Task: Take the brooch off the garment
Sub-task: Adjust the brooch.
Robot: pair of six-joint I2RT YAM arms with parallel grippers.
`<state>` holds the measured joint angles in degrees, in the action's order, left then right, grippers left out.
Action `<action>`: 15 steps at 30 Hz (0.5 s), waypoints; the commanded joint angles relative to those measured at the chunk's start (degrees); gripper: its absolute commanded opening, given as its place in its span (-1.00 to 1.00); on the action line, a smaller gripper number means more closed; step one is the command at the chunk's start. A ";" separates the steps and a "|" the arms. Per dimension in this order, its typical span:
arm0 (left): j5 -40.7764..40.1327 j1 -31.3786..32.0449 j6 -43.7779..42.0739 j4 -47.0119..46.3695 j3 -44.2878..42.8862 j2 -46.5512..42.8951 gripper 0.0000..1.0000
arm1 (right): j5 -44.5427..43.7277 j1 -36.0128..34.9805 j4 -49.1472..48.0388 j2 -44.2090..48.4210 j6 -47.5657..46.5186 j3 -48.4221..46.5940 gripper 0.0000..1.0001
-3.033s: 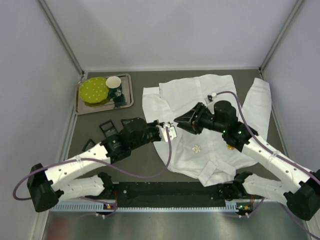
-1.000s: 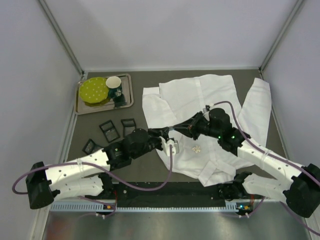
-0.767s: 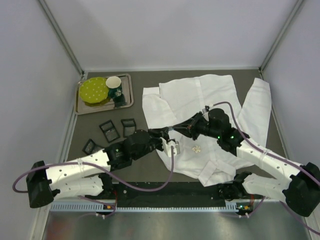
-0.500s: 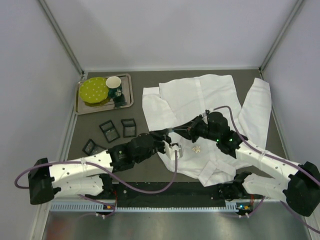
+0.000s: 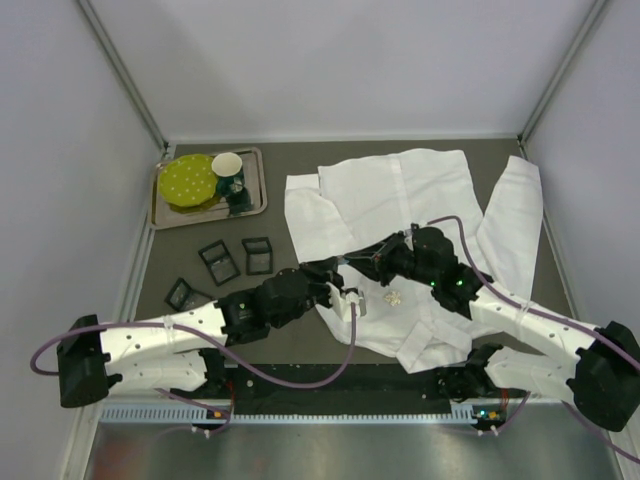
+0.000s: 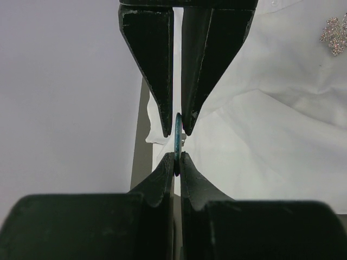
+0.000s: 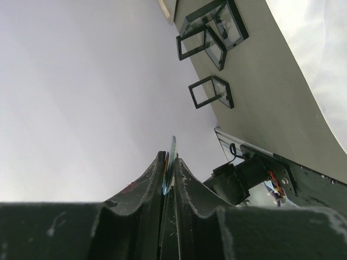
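Plainly the left gripper (image 6: 177, 157) is clamped edge-on on a thin blue disc (image 6: 177, 130), and the right gripper (image 7: 169, 157) pinches it too. The brooch (image 5: 393, 297) lies on the garment (image 5: 400, 190) just beside them, so any release should come slowly, one side holding firm

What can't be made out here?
1. Thin blue disc: edge-on in both wrist views, its face unseen; in the top view too small to find.
2. Right gripper: whether it truly clamps the disc, unclear.
3. Brooch: tiny from above, cut by the left wrist view's edge; its fastening to the garment hidden.
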<state>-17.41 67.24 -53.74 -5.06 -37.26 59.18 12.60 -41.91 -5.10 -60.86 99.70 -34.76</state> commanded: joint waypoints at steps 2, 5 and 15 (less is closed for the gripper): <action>2.56 0.78 0.47 -3.03 0.16 -0.73 -1.00 | -1.35 -0.98 -4.21 0.66 0.50 -1.89 -0.80; 2.64 0.87 0.74 -2.94 -0.01 -0.73 -1.00 | -2.40 -1.07 -3.60 1.01 -0.12 -1.89 -1.00; 4.93 1.05 12.05 3.56 -4.31 -3.18 -0.23 | -3.81 -0.98 -7.55 1.62 -5.91 -0.48 -1.00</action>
<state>-16.19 67.46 -49.98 -3.29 -37.80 58.94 11.25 -42.28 -6.28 -60.84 97.86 -34.76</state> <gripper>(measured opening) 0.330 0.018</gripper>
